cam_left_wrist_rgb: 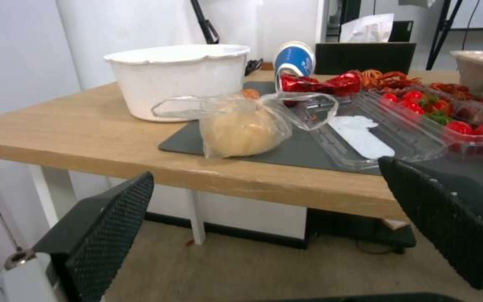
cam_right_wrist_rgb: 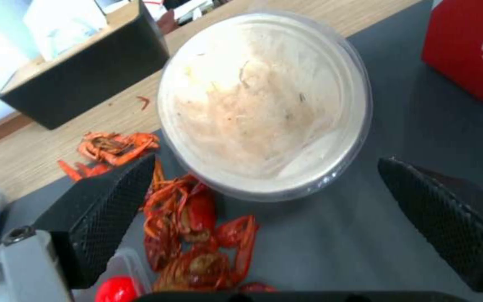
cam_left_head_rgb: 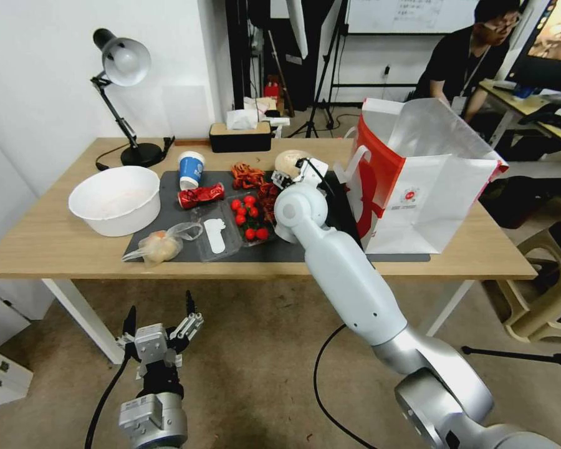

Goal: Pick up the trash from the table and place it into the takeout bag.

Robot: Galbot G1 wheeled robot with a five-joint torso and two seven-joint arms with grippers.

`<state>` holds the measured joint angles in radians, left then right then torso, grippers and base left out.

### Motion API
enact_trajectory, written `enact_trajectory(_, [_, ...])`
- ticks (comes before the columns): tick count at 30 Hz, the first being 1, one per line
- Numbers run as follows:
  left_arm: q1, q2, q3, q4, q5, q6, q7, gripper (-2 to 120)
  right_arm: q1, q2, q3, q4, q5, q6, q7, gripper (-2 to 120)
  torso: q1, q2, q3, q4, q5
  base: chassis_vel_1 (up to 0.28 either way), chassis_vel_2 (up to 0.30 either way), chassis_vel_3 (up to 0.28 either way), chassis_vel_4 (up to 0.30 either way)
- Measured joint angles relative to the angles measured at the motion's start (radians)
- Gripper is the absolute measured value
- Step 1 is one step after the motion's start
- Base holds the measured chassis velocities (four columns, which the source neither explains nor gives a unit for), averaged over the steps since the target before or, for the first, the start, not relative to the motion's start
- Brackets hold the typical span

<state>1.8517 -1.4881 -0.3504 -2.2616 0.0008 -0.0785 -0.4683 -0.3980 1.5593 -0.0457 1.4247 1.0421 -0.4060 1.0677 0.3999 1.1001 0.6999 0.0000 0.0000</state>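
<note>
While my left gripper (cam_left_head_rgb: 161, 322) is held in front of the worktop's near edge over the carpeted floor, its black fingers (cam_left_wrist_rgb: 105, 235) spread wide and holding nothing, my right arm reaches out across the worktop (cam_left_head_rgb: 56, 243).

Nearest me on the worktop, at the near left corner of the dark grey mat (cam_left_head_rgb: 293, 252), lies the knotted clear bag (cam_left_head_rgb: 159, 244) with yellowish contents; from my left wrist I see it sitting just inside the mat's edge. Just beside it, toward the middle, an open clear plastic tray (cam_left_head_rgb: 217, 236) lies flat, with a second clear tray of red cherry tomatoes (cam_left_head_rgb: 250, 218) touching its right side. Left of the mat, on bare wood, stands a big white tub (cam_left_head_rgb: 115, 198).

Farther back on the mat, the crushed red can (cam_left_head_rgb: 201, 195) lies on its side, and the blue-and-white paper cup (cam_left_head_rgb: 191, 169) stands just behind it near the mat's far left corner. Red crayfish shells (cam_left_head_rgb: 248, 176) are scattered beside them, toward the mat's far edge.

My right gripper (cam_right_wrist_rgb: 264, 209) hovers over the far middle of the mat, fingers (cam_right_wrist_rgb: 442, 222) parted wide, right above the round beige bowl (cam_right_wrist_rgb: 264, 105), which has a clear lid and pale stringy leftovers inside. I cannot tell whether the fingers touch it. More shells lie on the mat just beside the bowl.

On the right half of the worktop, the takeout bag (cam_left_head_rgb: 427, 199) stands upright, mouth open, partly on the mat's right end. At the worktop's far edge sit a black tissue box (cam_left_head_rgb: 240, 138) and a desk lamp (cam_left_head_rgb: 124, 62).
</note>
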Motion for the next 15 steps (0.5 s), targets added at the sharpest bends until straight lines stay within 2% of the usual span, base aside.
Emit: enact_trajectory(15, [0.005,-0.003,0.001,-0.005,0.0,0.0,-0.002,100,0.057,0.035,0.047,-0.154,-0.041,0.002,-0.007,100,0.0,0.0,0.0,0.0,0.0,0.0,0.0,0.0,0.0])
